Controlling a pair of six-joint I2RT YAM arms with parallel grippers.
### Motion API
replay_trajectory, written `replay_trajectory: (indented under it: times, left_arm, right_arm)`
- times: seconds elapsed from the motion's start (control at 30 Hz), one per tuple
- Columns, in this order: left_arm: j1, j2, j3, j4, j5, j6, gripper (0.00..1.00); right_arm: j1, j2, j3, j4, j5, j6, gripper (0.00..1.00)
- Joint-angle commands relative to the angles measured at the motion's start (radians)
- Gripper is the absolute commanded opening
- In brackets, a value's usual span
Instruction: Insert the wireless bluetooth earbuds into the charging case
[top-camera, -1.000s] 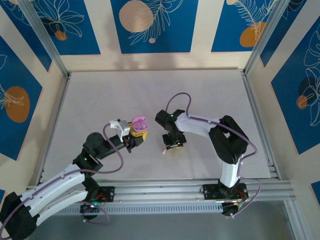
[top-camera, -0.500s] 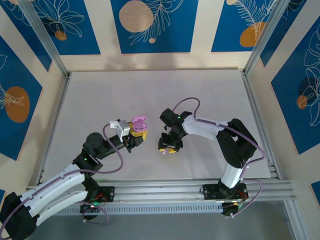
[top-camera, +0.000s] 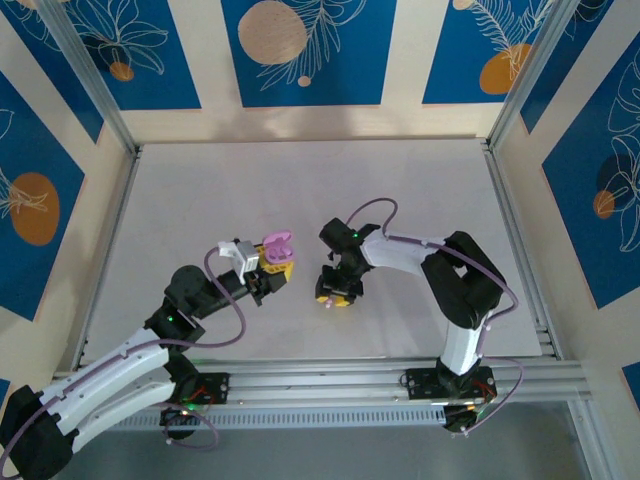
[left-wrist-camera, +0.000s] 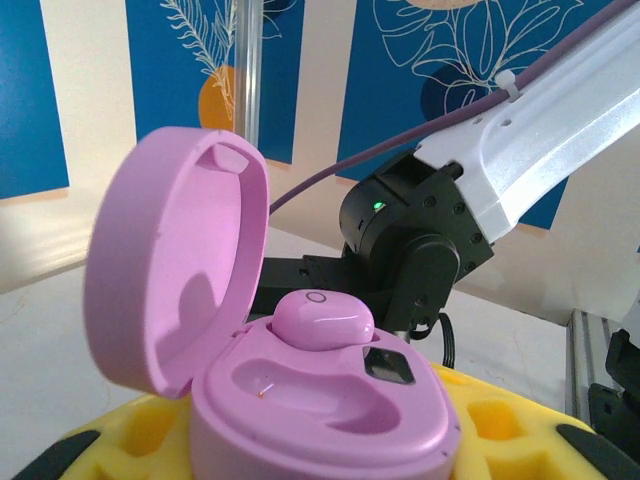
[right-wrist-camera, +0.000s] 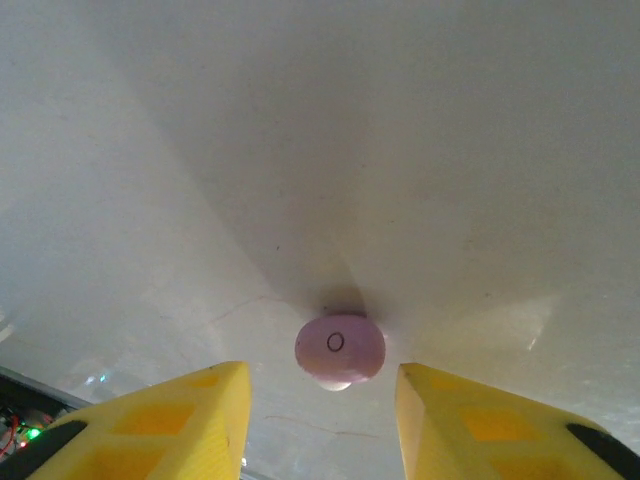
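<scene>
The pink charging case (left-wrist-camera: 330, 425) is clamped between my left gripper's (left-wrist-camera: 320, 455) yellow fingers (left-wrist-camera: 505, 430), its lid (left-wrist-camera: 170, 270) swung open to the left. One pink earbud (left-wrist-camera: 322, 320) sits in the far slot. The near slot (left-wrist-camera: 300, 385) is bare. From above, the case (top-camera: 277, 245) is held over the table's middle. A second pink earbud (right-wrist-camera: 340, 350) lies on the white table, just ahead of the gap between my right gripper's (right-wrist-camera: 322, 385) open yellow fingers (right-wrist-camera: 190, 420). Neither finger touches it. From above, the right gripper (top-camera: 335, 293) points down at the table.
The right arm's black wrist (left-wrist-camera: 410, 250) hangs close behind the open case. The white table (top-camera: 200, 200) is bounded by aluminium rails (top-camera: 520, 240) and patterned blue walls. Both arm bases stand at the near edge.
The right gripper has shifted left, bringing its fingers to either side of the loose earbud. The left arm and the case have stayed still.
</scene>
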Motion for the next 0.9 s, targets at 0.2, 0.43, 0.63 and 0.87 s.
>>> replay_trajectory:
  times: [0.2,0.43,0.63,0.87]
  left_arm:
    - [-0.006,-0.013,0.012,0.037,-0.021,-0.003,0.2]
    - [-0.006,-0.01,0.011,0.04,-0.02,-0.007,0.2]
    - [-0.006,-0.011,0.011,0.039,-0.022,-0.008,0.2]
    - [-0.007,-0.011,0.011,0.038,-0.02,-0.009,0.2]
  right_arm:
    - [0.011,0.041,0.056,-0.032,0.035,-0.035,0.37]
    - [0.03,0.07,0.103,-0.078,0.1,-0.072,0.36]
    - [0.047,0.089,0.144,-0.126,0.159,-0.105,0.35]
    - [0.067,0.112,0.188,-0.184,0.223,-0.166,0.34]
